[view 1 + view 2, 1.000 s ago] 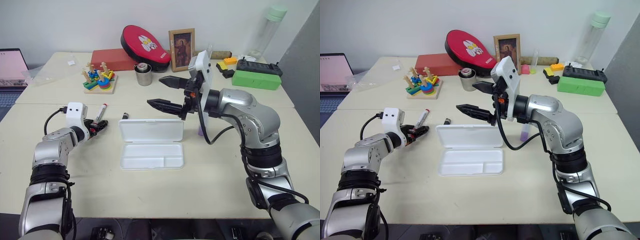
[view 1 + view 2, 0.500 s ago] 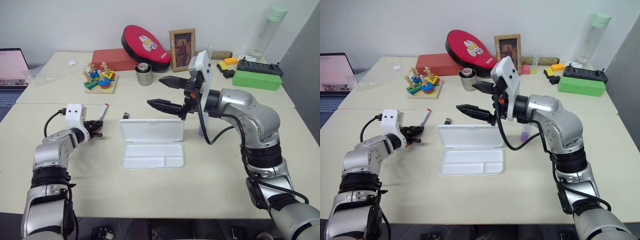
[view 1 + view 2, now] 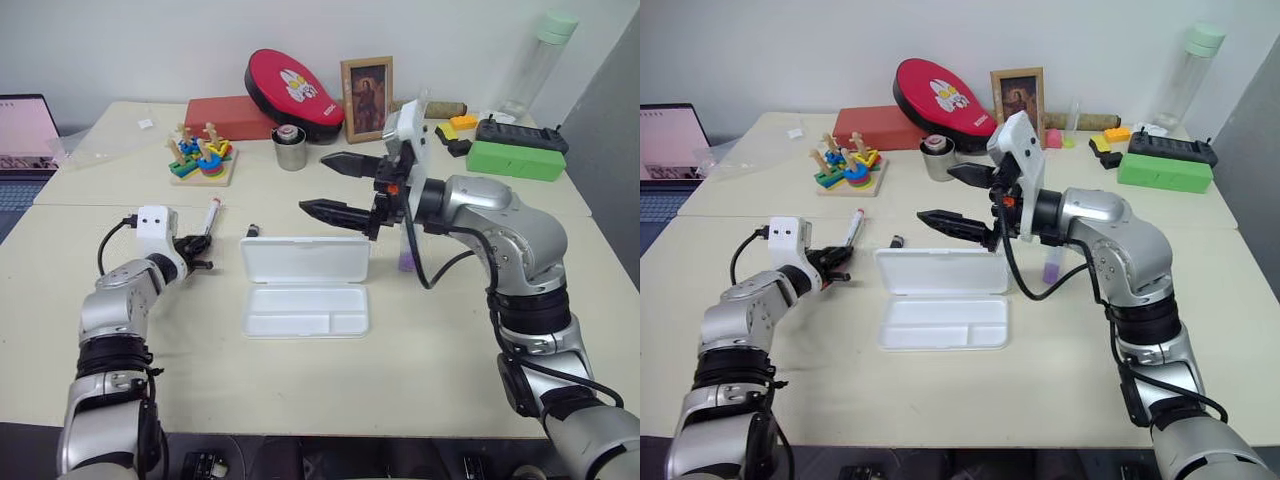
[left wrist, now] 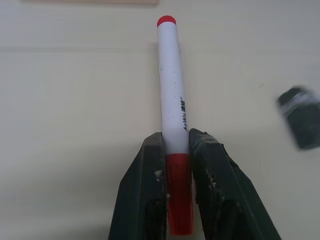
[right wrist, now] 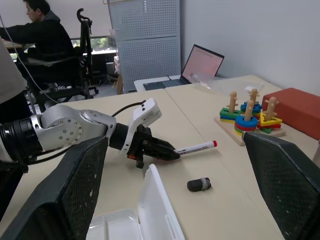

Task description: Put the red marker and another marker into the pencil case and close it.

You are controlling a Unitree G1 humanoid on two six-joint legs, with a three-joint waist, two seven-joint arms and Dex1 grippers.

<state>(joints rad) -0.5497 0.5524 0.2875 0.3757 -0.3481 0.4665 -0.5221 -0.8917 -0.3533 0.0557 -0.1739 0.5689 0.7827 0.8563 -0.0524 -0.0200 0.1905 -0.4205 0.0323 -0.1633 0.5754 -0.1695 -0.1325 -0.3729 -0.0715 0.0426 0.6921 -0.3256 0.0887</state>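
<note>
A: Red marker (image 4: 170, 107) status: clamped at its cap end between the fingers of the left gripper (image 4: 176, 150), with the white barrel projecting well past the tips. It is held left of the case (image 3: 304, 284), which lies open on the table (image 3: 420, 370).

B: Risk noted. With the grip so near one end, the long free barrel can be levered out or swung if it is knocked against the case's raised lid during transfer.

A: The right gripper (image 3: 336, 185) is spread wide, with nothing held, above the far edge of the case. The lilac marker (image 3: 405, 261) stands right of the case, near that arm's cable.

B: The lilac marker could be toppled by the arm or cable. A small black object (image 3: 251, 231) behind the case may also be struck.
</note>
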